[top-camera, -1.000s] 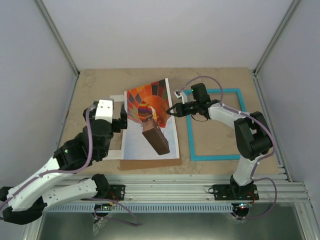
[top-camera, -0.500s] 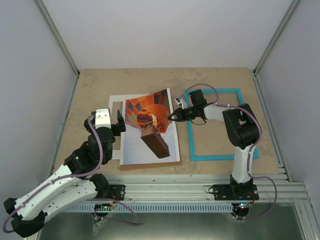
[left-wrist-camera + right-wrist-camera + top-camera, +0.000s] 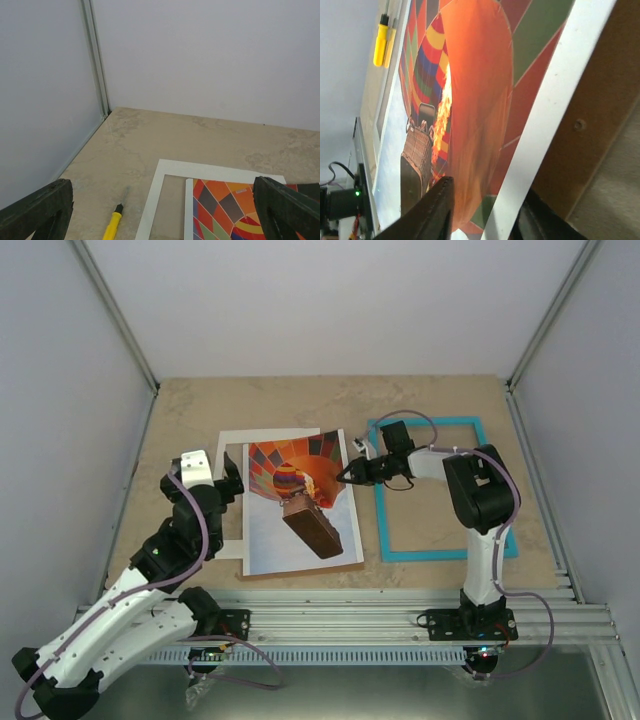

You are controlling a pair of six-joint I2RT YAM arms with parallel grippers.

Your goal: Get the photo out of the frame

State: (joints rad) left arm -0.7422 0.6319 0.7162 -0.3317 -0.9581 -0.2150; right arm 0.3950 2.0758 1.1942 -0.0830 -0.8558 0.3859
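Photo (image 3: pixel 288 538) was seen flat on backing board (image 3: pixel 592 95), just left of the frame (image 3: pixel 428 421). Right end effector (image 3: pixel 347 475) was parted slightly at its right edge; left end effector (image 3: pixel 230 483) was spread wide. Full opening before retreat was advised, avoiding drag.

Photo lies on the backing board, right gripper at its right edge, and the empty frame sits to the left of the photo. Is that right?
No. The empty frame lies to the right of the photo, not the left; the top view shows it. The photo does lie on the backing board, with the right gripper at its right edge.
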